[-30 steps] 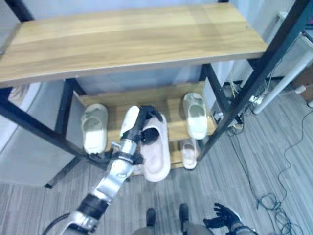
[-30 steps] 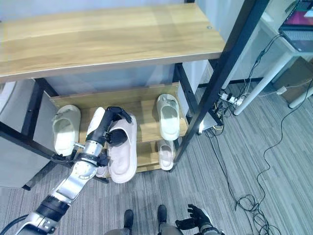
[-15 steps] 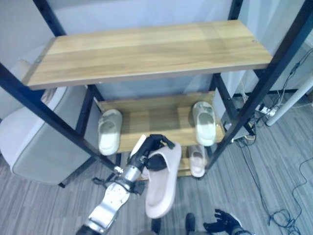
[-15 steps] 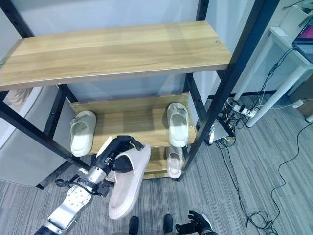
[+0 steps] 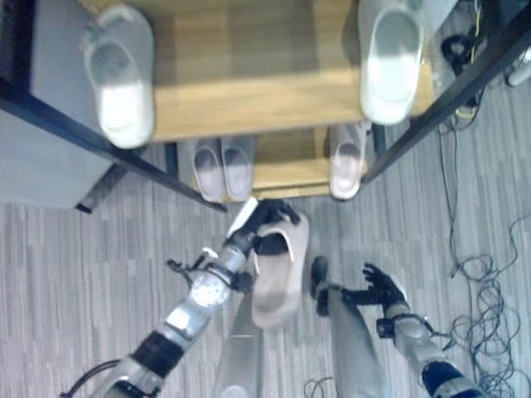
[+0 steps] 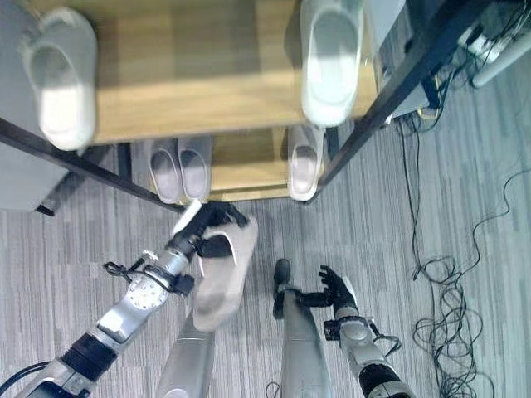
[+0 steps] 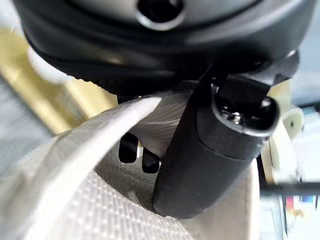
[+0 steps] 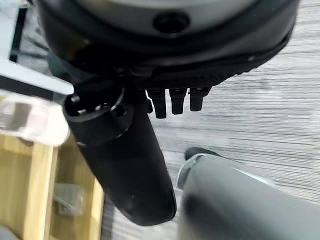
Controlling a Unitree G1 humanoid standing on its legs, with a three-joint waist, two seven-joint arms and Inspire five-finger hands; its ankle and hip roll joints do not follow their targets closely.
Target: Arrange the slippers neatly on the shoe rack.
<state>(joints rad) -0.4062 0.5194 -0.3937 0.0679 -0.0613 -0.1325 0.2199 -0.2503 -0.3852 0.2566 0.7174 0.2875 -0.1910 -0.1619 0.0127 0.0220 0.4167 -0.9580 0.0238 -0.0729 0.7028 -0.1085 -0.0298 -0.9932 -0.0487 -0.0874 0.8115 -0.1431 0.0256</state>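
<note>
The left hand (image 5: 264, 222) holds a pale pink slipper (image 5: 280, 278) off the grey striped floor (image 5: 75, 274), its dark fingers curled over the strap end while the long sole hangs down toward the robot, just in front of the shoe rack (image 5: 274, 99). In the left wrist view the thumb (image 7: 210, 155) presses down on the slipper's dotted footbed (image 7: 105, 210), with the fingertips tucked under the strap, so the grasp is closed on the slipper. On the rack's wooden middle shelf a pale green slipper (image 5: 122, 79) lies at the left end, its heel hanging over the front edge, and a second pale green slipper (image 5: 390, 58) lies at the right end, also overhanging; the two are well apart with bare wood between them. On the lowest shelf, seen below that edge, a pair of small pale pink slippers (image 5: 222, 168) sits side by side, touching or nearly so, behind the black front leg (image 5: 124, 153), and one more pale pink slipper (image 5: 346, 159) sits apart to the right, beside the right-hand black post (image 5: 448, 99). The right hand (image 5: 380, 288) hovers low at the robot's right side above the floor, its fingers spread and relaxed, holding nothing; its wrist view shows the thumb (image 8: 125, 160) straight with short fingertips above it. Loose black cables (image 5: 485, 274) trail on the floor to the right. No writing or label can be read on any slipper or on the rack.
</note>
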